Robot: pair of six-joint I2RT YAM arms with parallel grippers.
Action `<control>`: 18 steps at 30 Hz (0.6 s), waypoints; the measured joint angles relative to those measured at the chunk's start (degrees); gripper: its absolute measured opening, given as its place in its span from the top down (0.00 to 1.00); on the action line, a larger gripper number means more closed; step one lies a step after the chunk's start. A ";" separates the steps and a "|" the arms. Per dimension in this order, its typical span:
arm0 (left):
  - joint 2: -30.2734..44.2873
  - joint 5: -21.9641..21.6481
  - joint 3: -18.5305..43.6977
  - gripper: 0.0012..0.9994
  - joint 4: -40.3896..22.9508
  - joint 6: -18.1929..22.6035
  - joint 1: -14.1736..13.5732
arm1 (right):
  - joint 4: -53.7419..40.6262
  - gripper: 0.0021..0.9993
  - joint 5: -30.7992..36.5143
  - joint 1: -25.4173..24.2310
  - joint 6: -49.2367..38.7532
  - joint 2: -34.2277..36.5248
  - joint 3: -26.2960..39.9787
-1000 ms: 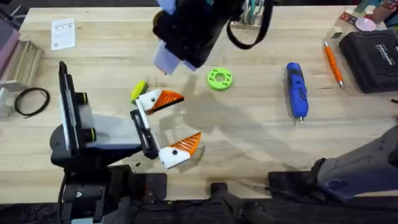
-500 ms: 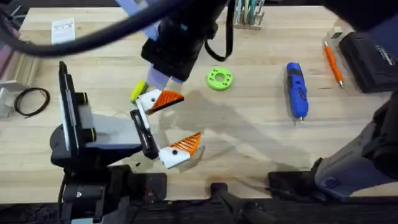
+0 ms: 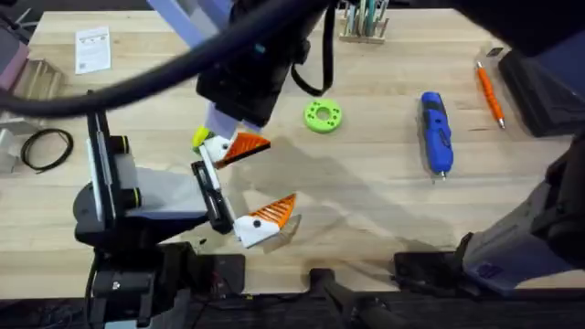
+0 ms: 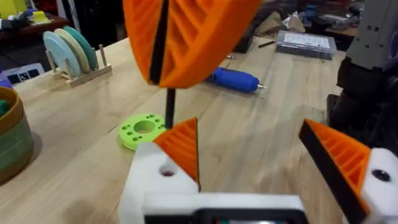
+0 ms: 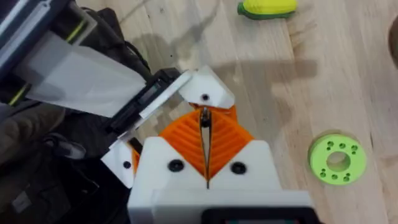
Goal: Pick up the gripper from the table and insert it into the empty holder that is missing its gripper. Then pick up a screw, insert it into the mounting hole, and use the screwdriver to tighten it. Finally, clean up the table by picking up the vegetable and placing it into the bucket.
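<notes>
Right gripper (image 5: 204, 134), pressed together, pinches a thin dark pin (image 4: 169, 109), which we take for the screw, above one finger of the spread left gripper (image 3: 261, 179). We judge the pin light, stiff and slippery, best held near its head.

You find no text you can read here. The white paper slip (image 3: 93, 48), lying on the desk (image 3: 366, 201) well away from the left pincer (image 3: 254, 183), carries dark printed marks, but they are too small to make out. The clear case (image 4: 306, 45) far beyond that pincer shows no legible label either.
</notes>
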 joint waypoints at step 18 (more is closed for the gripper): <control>0.02 0.00 0.00 0.01 0.00 0.00 0.00 | -0.86 1.00 0.00 0.63 -0.46 1.51 0.00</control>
